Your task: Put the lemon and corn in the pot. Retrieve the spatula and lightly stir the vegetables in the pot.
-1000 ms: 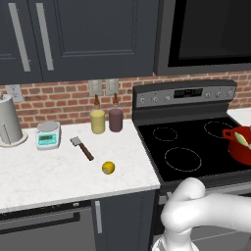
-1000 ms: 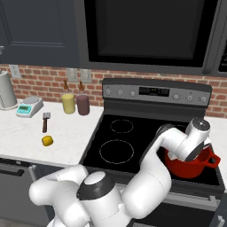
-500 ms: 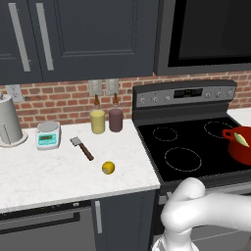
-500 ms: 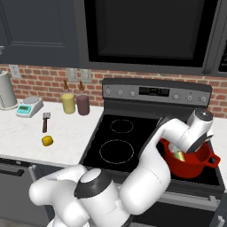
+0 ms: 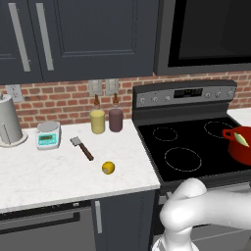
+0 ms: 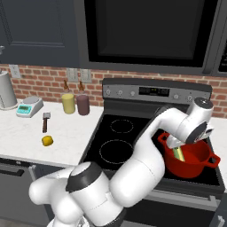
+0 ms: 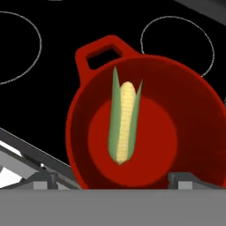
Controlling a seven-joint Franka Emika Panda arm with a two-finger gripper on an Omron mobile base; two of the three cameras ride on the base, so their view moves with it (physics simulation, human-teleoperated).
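The stove [image 5: 196, 147] stands at the desk's [image 5: 59, 176] right edge. The pot [image 7: 145, 123] sits at the stove's front right corner, and the corn [image 7: 123, 123] lies inside it, leaning on the wall. The hand [image 7: 114, 181] hangs above the pot, fingers spread wide, gripping nothing. The spatula [image 5: 81, 148] lies mid-desk, the lemon [image 5: 108, 168] just in front of it, near the front edge.

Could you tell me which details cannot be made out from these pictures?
- Pot, left base view: cut off by the right edge; just a tip of the corn shows.
- Part of the pot's far rim, right base view: covered by the hand.
- Display on the scale: too small to read.
- Spatula head details: too small.
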